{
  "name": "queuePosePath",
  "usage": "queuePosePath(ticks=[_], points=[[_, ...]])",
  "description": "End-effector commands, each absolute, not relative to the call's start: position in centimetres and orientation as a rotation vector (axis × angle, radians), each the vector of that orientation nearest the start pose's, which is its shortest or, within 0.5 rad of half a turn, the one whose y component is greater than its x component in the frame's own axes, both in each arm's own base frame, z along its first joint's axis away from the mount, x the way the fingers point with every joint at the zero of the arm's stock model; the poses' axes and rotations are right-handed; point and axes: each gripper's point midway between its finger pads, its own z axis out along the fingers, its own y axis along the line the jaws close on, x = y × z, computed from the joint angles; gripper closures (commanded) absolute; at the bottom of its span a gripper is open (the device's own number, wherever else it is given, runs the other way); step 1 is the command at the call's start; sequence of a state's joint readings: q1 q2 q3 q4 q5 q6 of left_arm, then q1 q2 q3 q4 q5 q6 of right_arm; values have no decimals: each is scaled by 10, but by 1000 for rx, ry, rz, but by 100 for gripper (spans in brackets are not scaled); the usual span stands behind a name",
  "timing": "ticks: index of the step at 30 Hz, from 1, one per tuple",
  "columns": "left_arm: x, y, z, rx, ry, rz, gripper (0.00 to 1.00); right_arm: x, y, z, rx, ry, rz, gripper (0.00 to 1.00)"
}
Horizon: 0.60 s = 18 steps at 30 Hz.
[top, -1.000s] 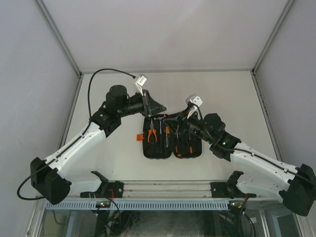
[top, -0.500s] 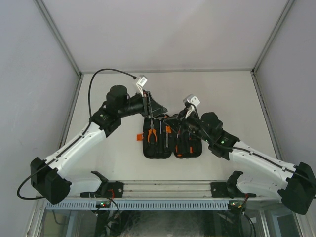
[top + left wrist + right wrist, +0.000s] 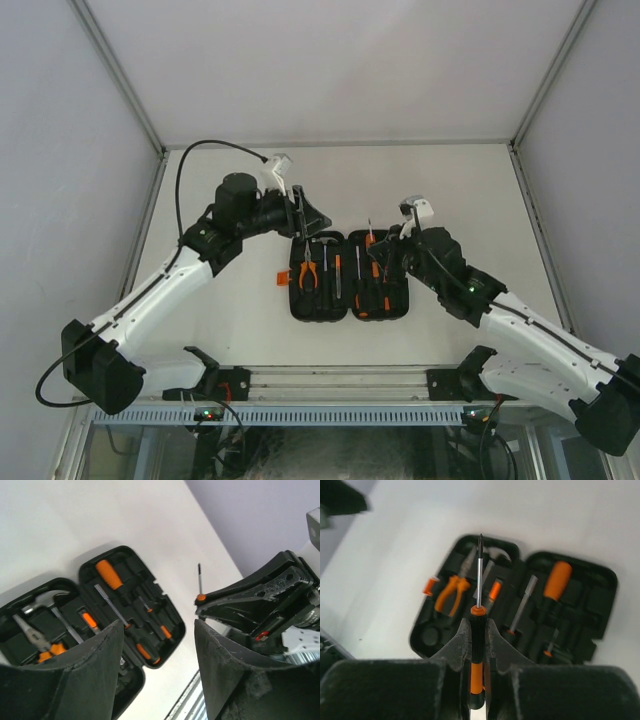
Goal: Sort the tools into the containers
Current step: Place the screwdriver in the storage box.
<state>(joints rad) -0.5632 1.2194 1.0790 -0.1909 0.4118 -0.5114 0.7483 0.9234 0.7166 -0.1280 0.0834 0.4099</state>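
1. A black rounded plastic clamshell tool case [image 3: 330, 306] lay open on the white desk [image 3: 450, 190], between the two arms, with its orange latch [image 3: 281, 279] sticking out on the left side.
2. The right claw [image 3: 477, 630] was clamped narrowly around a thin screwdriver with a black-and-orange handle and an orange collar [image 3: 479, 570]. The fingers gripped the handle just below the collar.
3. That screwdriver was held off the desk near the far edge of the case's right half. Its bare steel shaft pointed away from the arm bases.
4. The left claw [image 3: 157, 665] stood wide apart and empty, by the far left corner of the case. Its two black fingers [image 3: 85, 675] framed the open case in the left wrist view.
5. Inside the left half, the orange-handled pliers [image 3: 309, 272] sat in their moulded slot, with the steel-headed hammer [image 3: 45, 597] beside them.
6. The right half held a thick orange-handled screwdriver [image 3: 555, 582] and several thin screwdrivers with orange or black handles [image 3: 150, 652], all lying in their slots.
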Motion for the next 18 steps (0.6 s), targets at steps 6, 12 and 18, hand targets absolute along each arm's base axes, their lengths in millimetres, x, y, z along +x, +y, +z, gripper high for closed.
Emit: queuePosePath(ticks=[6, 12, 18], points=[[303, -245, 279, 255, 2013, -835, 34, 243, 175, 151, 7, 2305, 537, 100], [305, -240, 270, 237, 2040, -808, 34, 249, 168, 118, 62, 2406, 426, 100], [305, -238, 265, 230, 2051, -800, 34, 253, 158, 102, 67, 2418, 268, 100]])
